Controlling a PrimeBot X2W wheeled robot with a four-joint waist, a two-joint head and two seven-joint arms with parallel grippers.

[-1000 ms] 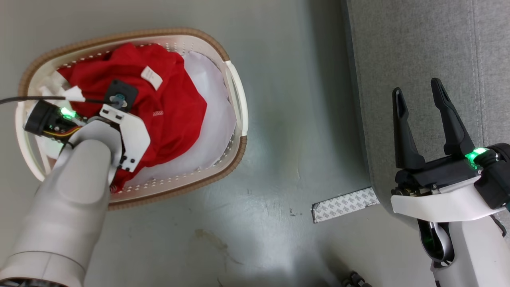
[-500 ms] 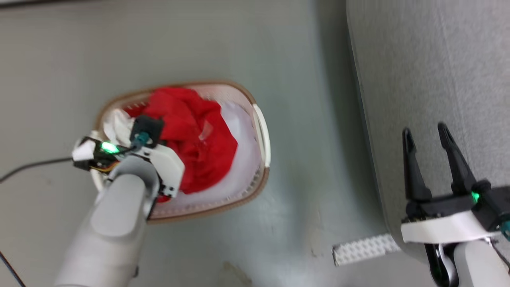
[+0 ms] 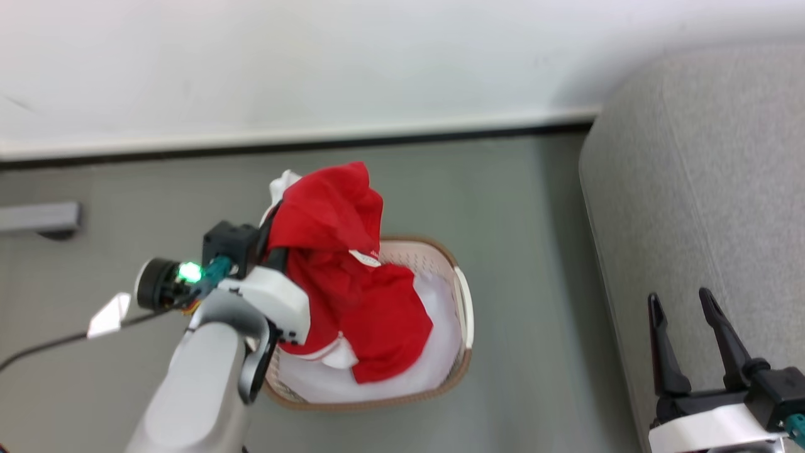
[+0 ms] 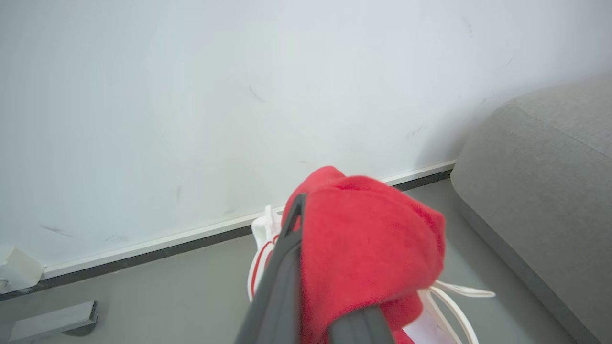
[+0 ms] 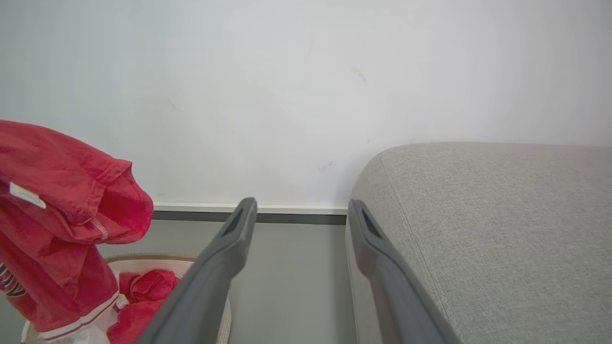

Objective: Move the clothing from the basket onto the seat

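My left gripper (image 3: 277,233) is shut on the red clothing (image 3: 333,220) and holds it up above the basket (image 3: 464,302). The garment's lower part, with white trim, still hangs down into the basket. In the left wrist view the red clothing (image 4: 368,239) drapes over one finger and hides it; the other finger (image 4: 287,267) shows. More red fabric (image 5: 143,282) lies inside the basket (image 5: 143,259). My right gripper (image 3: 679,296) is open with nothing in it, over the near edge of the grey seat (image 3: 692,189). The right wrist view shows that gripper (image 5: 301,204) beside the seat (image 5: 478,215).
A flat white sheet (image 3: 434,340) lines the basket's bottom. Behind the basket stands a white wall (image 3: 314,63) with a dark baseboard. A grey bar (image 3: 38,217) lies on the floor at far left. A black cable (image 3: 50,346) trails from my left wrist. Bare floor (image 3: 534,283) separates basket and seat.
The head camera has swung up, so the wall now shows. My left gripper has risen out of the basket with the red garment in it. The right gripper stays open.
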